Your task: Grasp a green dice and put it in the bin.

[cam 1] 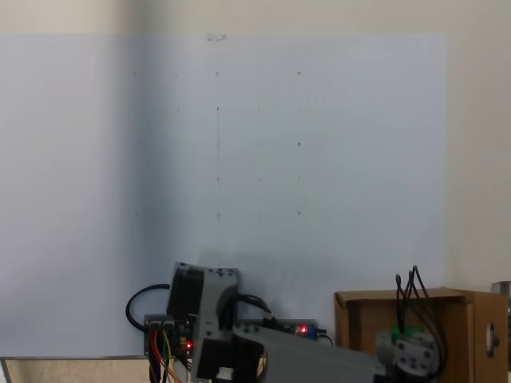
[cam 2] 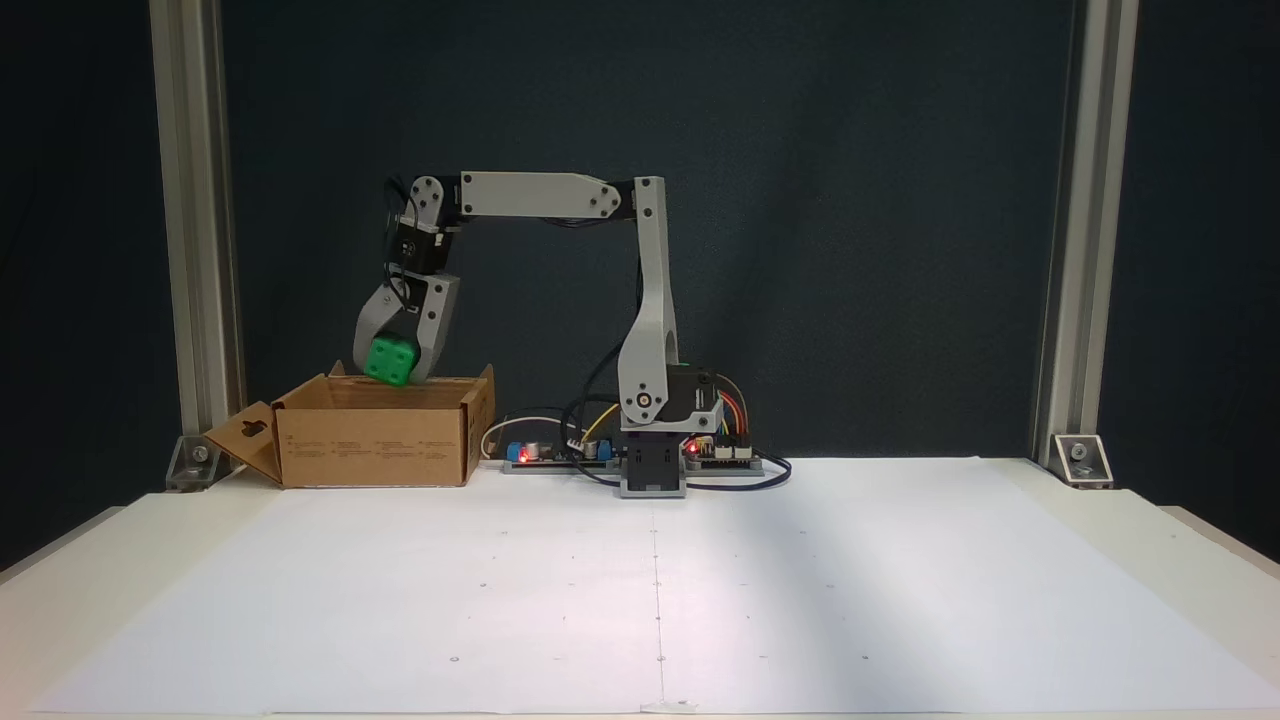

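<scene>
The green dice hangs just above the open top of the bin, a brown cardboard box at the left of the table. My gripper points down over the bin and is shut on the dice, one grey finger on each side. In a fixed view from above, the bin sits at the bottom right, and a sliver of the green dice shows above the gripper head.
The arm's base and circuit boards with red lights stand at the table's back middle, wires trailing beside them. A large white sheet covers the table in front. Metal frame posts rise at both back corners.
</scene>
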Available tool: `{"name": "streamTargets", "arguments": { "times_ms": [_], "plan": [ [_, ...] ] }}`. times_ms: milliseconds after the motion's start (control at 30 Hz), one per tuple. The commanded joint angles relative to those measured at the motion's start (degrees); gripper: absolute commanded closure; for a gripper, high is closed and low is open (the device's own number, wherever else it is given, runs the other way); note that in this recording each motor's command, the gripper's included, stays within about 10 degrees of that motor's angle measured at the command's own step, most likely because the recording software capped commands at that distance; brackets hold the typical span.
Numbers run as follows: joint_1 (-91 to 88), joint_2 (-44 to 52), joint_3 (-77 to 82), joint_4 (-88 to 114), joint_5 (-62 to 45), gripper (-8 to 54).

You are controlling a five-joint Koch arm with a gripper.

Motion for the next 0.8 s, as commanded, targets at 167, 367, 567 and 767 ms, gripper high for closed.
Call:
{"name": "streamTargets", "arguments": {
  "times_ms": [167, 367, 567, 767],
  "plan": [
    [2.4, -3.0, -5.1, -4.9, -4.0, 33.5],
    [2.8, -3.5, -3.7, -5.3, -1.7, 2.9],
    [2.6, -3.6, -3.7, -7.7, 0.4, 2.9],
    [-2.8, 3.0, -3.8, -13.4, 12.6, 2.2]
  ]
}}
